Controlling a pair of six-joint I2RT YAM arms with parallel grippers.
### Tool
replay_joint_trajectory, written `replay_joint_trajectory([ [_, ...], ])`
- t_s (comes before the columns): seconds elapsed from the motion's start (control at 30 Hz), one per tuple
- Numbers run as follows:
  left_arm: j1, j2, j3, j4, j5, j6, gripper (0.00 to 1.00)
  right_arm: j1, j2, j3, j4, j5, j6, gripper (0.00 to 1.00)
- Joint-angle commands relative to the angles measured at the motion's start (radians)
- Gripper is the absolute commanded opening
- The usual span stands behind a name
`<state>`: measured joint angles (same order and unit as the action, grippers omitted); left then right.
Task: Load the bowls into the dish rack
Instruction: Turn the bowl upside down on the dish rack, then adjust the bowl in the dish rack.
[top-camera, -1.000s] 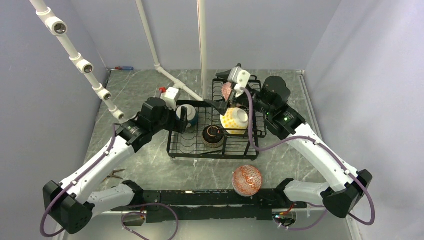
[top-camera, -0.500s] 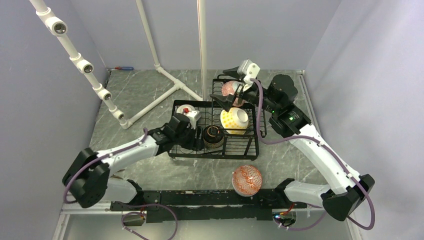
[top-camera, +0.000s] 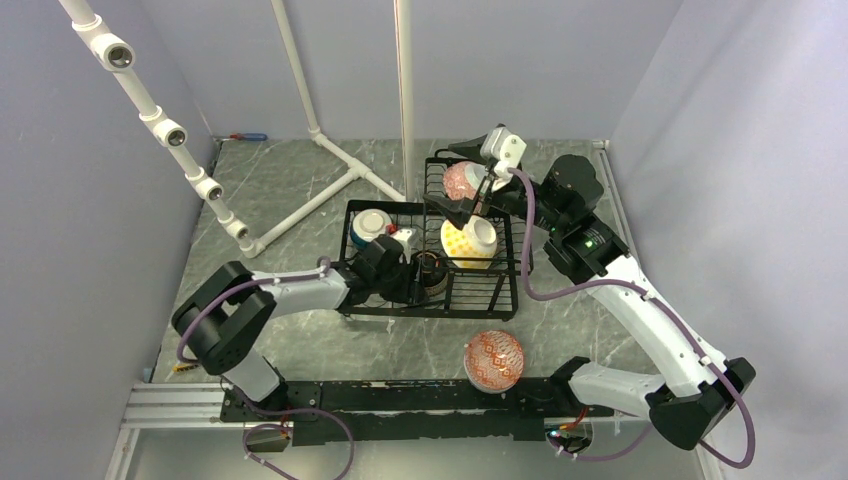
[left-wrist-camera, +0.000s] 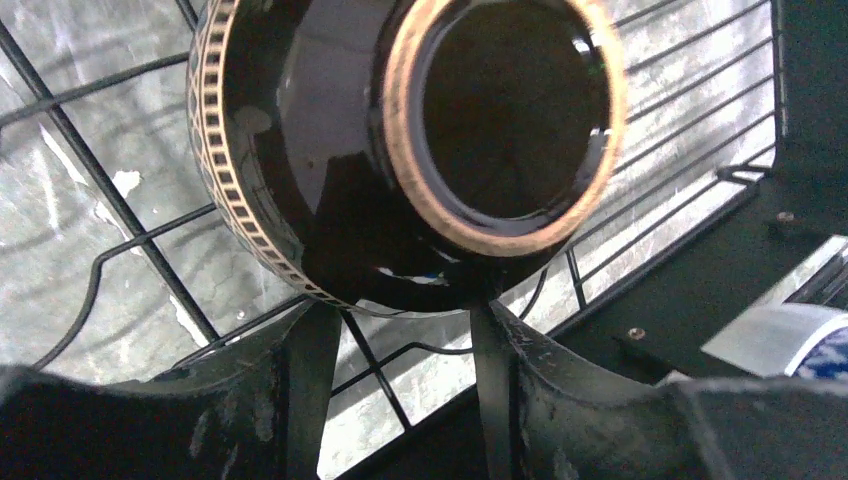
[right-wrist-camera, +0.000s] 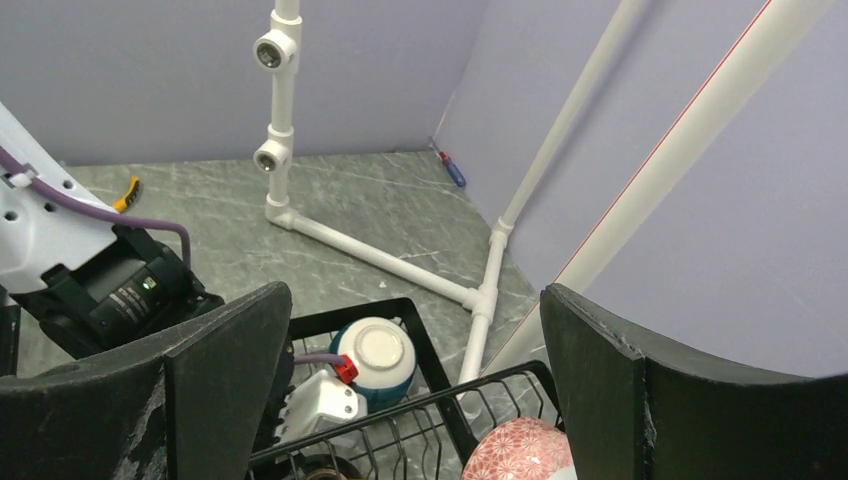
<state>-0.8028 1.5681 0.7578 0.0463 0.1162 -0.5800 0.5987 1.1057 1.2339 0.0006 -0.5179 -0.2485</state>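
Observation:
The black wire dish rack (top-camera: 480, 295) stands mid-table. Its lower tray holds a teal-and-white bowl (top-camera: 370, 225), a dark bowl (top-camera: 432, 272) and a yellow-dotted bowl (top-camera: 468, 242), all upside down. A pink-patterned bowl (top-camera: 462, 182) lies in the raised basket. An orange-patterned bowl (top-camera: 494, 359) sits on the table in front. My left gripper (top-camera: 410, 280) is closing, low in the tray; in the left wrist view its tips (left-wrist-camera: 400, 330) flank the dark bowl's (left-wrist-camera: 330, 150) near side. My right gripper (top-camera: 458, 182) is wide open and empty above the basket (right-wrist-camera: 415, 400), over the pink bowl (right-wrist-camera: 520, 450).
A white pipe frame (top-camera: 330, 190) runs across the back left of the table, with a vertical pole (top-camera: 405, 100) just behind the rack. A screwdriver (top-camera: 245, 136) lies at the far left corner. Purple walls close in on both sides.
My left gripper has left the teal-and-white bowl and moved right and down to the dark bowl. My right gripper has stayed above the basket.

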Motion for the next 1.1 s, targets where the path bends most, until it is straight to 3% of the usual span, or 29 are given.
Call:
replay_joint_trajectory([
  [0.0, -0.020, 0.059, 0.065, 0.102, 0.003, -0.050, 0.52, -0.005, -0.021, -0.001, 0.017, -0.021, -0.022, 1.00],
  [0.2, -0.017, 0.078, 0.118, 0.132, -0.055, -0.064, 0.39, -0.005, -0.030, 0.002, 0.004, -0.022, -0.027, 1.00],
  [0.7, 0.027, 0.082, 0.204, 0.155, 0.069, -0.025, 0.23, -0.004, -0.036, 0.006, -0.022, -0.017, -0.037, 1.00],
  [0.9, 0.025, 0.030, 0.189, 0.123, 0.064, -0.015, 0.21, -0.004, -0.030, 0.005, -0.018, -0.018, -0.037, 1.00],
  [1.07, 0.023, -0.020, 0.166, 0.091, 0.052, 0.000, 0.29, -0.004, -0.027, 0.005, -0.019, -0.016, -0.038, 1.00],
])
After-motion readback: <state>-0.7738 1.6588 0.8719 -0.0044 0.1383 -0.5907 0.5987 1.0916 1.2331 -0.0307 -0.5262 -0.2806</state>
